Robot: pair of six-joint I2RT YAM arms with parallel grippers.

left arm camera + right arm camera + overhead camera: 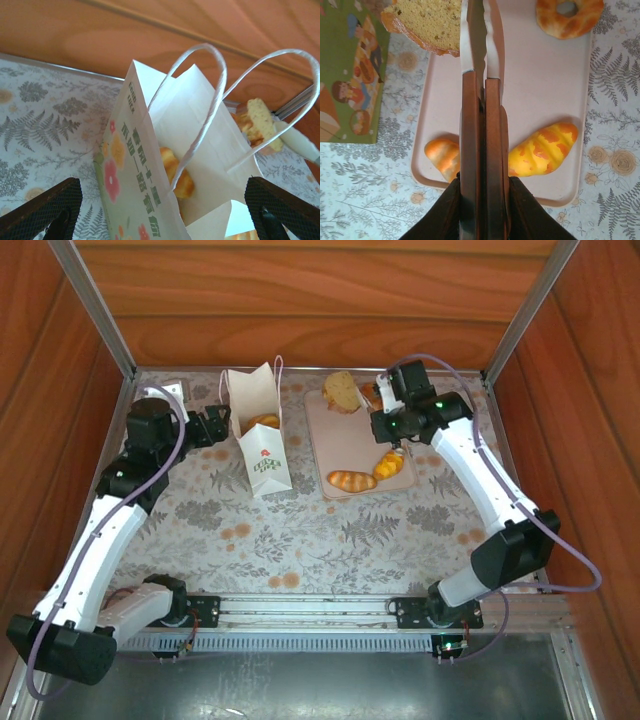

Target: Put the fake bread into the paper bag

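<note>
Left wrist view recorded the left claw (165,210) spread wide just beside the upright paper bag (200,115), which held one piece of fake bread (175,172), while the right claw (484,200) was clamped on closed tongs (482,100) above the tray (530,65) bearing further pieces.

Warm wood-panelled walls (300,300), pale fern-print tablecloth (300,530), metal corner posts (93,302)

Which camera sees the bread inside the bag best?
The left wrist view: the bread sits close-up inside the open paper bag, behind a handle. The top view shows it small, peeking from the bag's mouth.
</note>
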